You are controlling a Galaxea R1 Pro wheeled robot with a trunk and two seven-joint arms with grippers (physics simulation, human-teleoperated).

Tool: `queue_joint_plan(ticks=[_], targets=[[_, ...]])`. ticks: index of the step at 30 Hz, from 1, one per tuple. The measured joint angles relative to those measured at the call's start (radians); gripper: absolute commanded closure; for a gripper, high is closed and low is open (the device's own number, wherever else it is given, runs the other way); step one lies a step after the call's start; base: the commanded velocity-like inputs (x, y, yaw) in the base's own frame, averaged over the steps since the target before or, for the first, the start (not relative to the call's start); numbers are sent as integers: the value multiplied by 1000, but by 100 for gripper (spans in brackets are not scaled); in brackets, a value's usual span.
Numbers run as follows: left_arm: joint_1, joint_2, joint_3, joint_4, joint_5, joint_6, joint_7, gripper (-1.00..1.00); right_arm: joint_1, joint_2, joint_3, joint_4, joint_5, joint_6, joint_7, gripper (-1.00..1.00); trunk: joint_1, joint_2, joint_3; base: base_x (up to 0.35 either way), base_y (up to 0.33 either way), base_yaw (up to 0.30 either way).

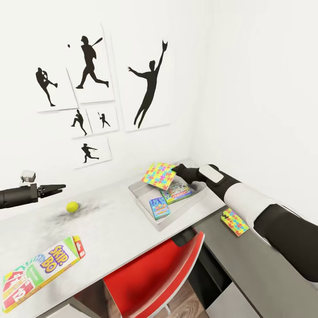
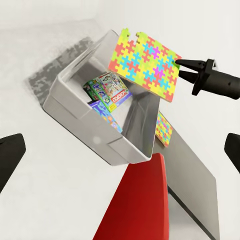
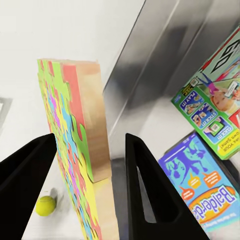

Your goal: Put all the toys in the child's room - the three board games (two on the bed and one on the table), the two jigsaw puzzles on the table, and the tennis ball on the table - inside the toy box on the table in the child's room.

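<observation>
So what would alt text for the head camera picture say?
The right gripper holds a bright multicoloured jigsaw mat above a shallow grey toy tray on the white desk, where a yellow-green tennis ball lies.

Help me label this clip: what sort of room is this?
Probably a child's bedroom or playroom: baseball silhouette pictures on the wall, a desk with a red chair, and toys such as a jigsaw puzzle and tennis ball.

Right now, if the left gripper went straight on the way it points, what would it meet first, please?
Probably the toy box: the left gripper points along the table towards it, passing above the tennis ball. Depth is unclear.
</observation>
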Motion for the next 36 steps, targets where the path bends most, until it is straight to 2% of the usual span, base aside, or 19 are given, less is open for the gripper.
queue_joint_plan(ticks=[7, 19, 36], targets=[[0, 0, 0, 0, 0, 0, 0, -100, 0, 0, -1, 14, -7, 29, -2, 100, 0, 0, 0, 0, 0, 0], [0, 0, 0, 0, 2, 0, 0, -100, 1, 0, -49, 50, -13, 35, 0, 100, 0, 0, 0, 0, 0, 0], [0, 0, 4, 0, 3, 1, 0, -100, 1, 8, -54, 52, -13, 56, -5, 100, 0, 0, 0, 0, 0, 0]])
